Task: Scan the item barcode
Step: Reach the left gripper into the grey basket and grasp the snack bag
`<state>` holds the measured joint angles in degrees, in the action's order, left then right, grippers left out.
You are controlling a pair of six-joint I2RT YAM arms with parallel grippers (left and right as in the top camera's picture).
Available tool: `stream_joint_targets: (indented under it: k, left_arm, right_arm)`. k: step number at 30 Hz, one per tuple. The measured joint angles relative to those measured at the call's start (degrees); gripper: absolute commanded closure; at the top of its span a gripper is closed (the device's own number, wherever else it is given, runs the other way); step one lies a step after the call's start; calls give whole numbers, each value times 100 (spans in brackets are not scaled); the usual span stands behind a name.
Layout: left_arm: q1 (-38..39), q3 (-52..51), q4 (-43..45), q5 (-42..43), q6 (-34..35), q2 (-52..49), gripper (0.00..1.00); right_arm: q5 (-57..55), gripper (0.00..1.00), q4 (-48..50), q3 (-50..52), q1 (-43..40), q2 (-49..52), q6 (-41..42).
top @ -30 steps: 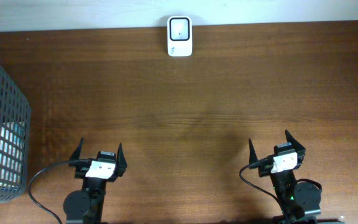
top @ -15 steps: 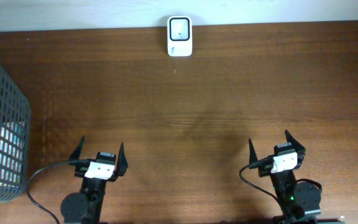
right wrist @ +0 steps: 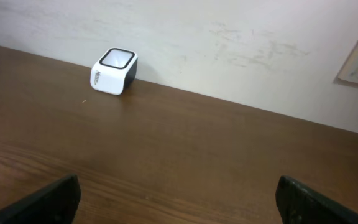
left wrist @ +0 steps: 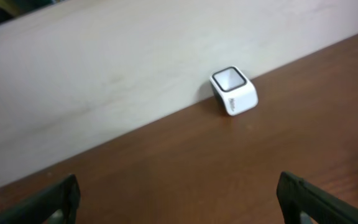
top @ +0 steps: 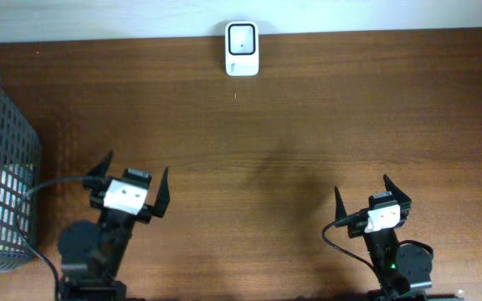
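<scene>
At the table's left edge, in the grey wire-mesh basket point(top: 11, 142), we saw packaged goods point(top: 5, 199), none yet picked. We judged the next move called for fetching one towards the small white scanner point(top: 242, 48). The left gripper point(top: 136, 165) and right gripper point(top: 365, 187) stood wide apart, holding nothing.

The worktop point(top: 291, 125) is dark brown wood with the grain running side to side, and most of its surface is bare. A small white scanner point(top: 242, 48) with a dark-rimmed square window on top stands at the far edge, against the pale wall point(right wrist: 241, 37) (its window faces up). A tiny pale speck point(top: 235, 95) lies just in front of the scanner. Well to the scanner's left and nearer, a grey wire basket point(top: 23, 167) sits at the worktop's left edge.
</scene>
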<state>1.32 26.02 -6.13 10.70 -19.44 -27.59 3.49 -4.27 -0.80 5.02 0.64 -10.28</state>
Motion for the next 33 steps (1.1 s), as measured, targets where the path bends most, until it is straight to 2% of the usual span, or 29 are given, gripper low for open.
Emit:
stream_joint_targets:
  k: [3,6,12,13,15,21,23,28,33]
  left_arm:
    - [0,859,-514,205,13,-568,1]
    - [0,2020,-1543,321,26,-1325,1]
    - [-11,5274,-4730,688,39,-3786,1]
    - [-11,5873,-4900,885,37,-4282,1]
    - [-11,6413,-5027,1204,63,-4977,1]
    - [-251,6483,-4822,1167,343,-5569,1]
    - [-815,6743,-4767,960,636,-5569,1]
    - [-2802,7809,-4653,367,1187,-5554,1]
    - [-4478,7866,-4640,-557,2232,-5624,1]
  right_arm:
    - [0,1,0,0,0,0,0]
    - [0,1,2,0,0,0,4]
    - [0,1,2,2,0,4,0]
    - [0,1,2,2,0,2,2]
    - [0,1,0,2,0,4,-2]
    - [2,1,2,2,0,4,-2]
    - [0,1,2,2,0,4,0]
    - [0,1,2,2,0,4,2]
    - [2,1,2,2,0,4,-2]
